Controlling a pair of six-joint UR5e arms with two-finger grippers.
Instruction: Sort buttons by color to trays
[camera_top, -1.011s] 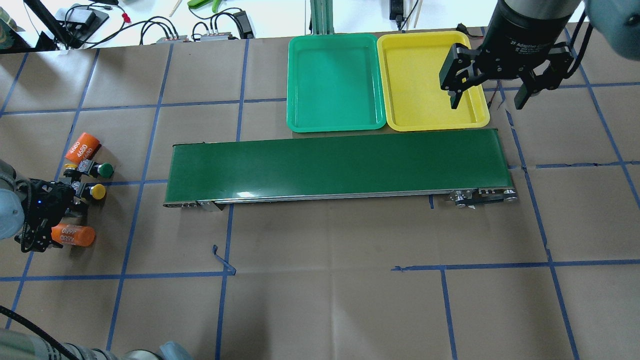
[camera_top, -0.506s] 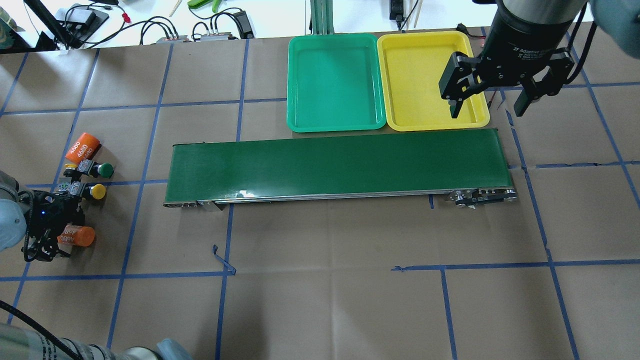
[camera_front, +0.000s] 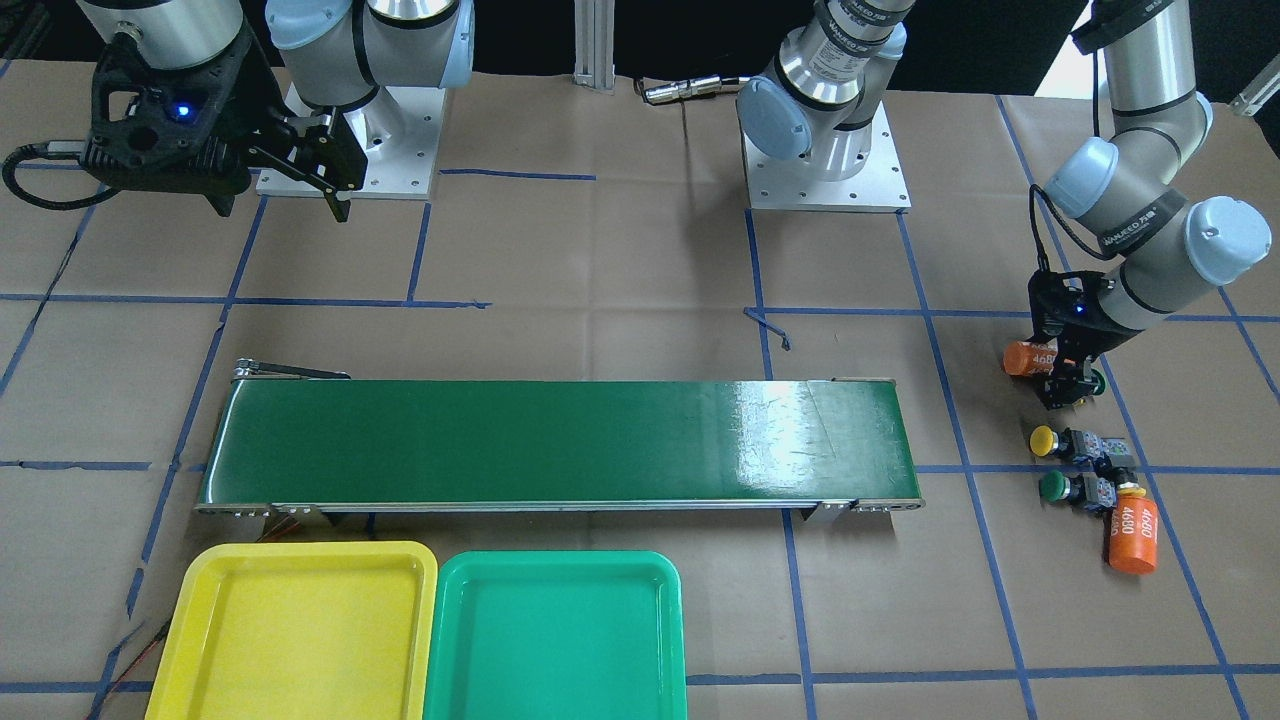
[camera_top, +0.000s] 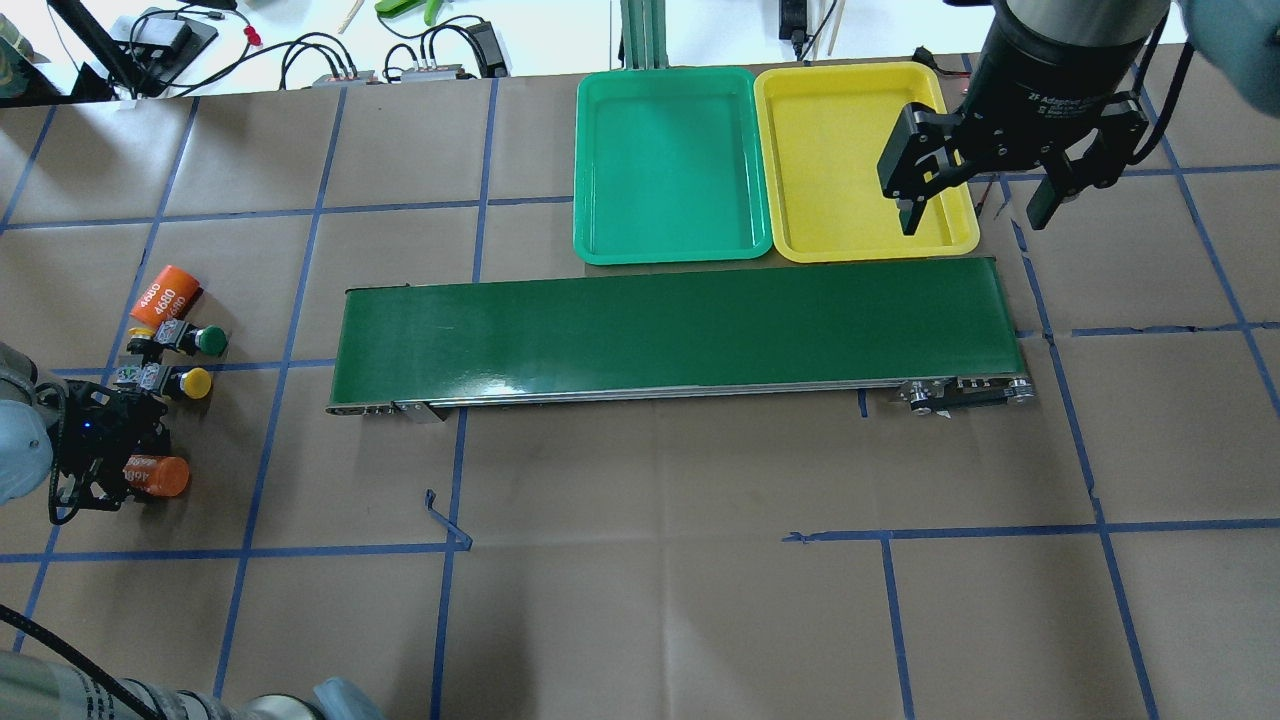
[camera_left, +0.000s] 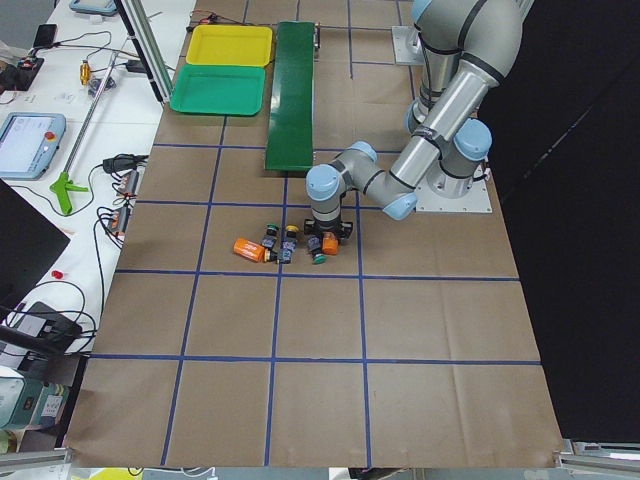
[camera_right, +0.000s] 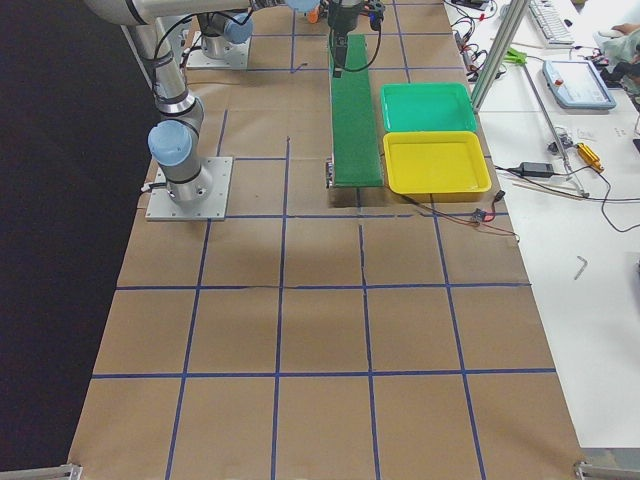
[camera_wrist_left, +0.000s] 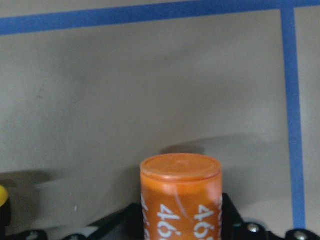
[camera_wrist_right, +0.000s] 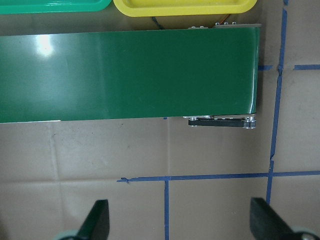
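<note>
Bench: brown-papered bench (camera_top: 640, 620), gridded in blue tape, is carrying a long dark green conveyor belt (camera_top: 670, 335) across its middle.
Trays: green tray (camera_top: 670, 240) and yellow tray (camera_top: 850, 240) are lying side by side, rims touching, just past the belt's far edge, toward the robot's right.
Buttons: yellow-capped button (camera_top: 190, 382) and green-capped button (camera_top: 205, 341) are lying on their sides on the paper off the belt's left end, well apart from both trays.
Left pincer: left pincer (camera_front: 1066, 392) is reaching down beside the buttons, closing on an orange cylinder (camera_wrist_left: 180, 200) marked 4680.
Right pincer: right pincer (camera_top: 975, 218) is hanging with its fingers spread wide, near the belt's right end.
Also: a second orange cylinder (camera_top: 165, 295) is lying just beyond the green-capped button.
</note>
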